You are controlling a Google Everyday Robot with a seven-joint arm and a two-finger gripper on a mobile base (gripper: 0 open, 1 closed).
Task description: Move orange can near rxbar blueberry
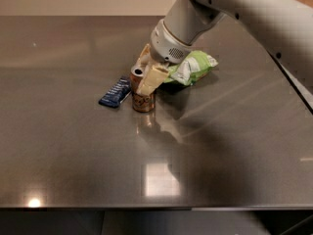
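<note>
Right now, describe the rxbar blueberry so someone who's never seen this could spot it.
On the dark steel table, find the gripper, opening at the upright orange can near the middle. The rxbar blueberry lies flat right beside the can, on its image-left side. It is the only slim navy-blue wrapper; the green snack bag on the can's other side is bigger.
</note>
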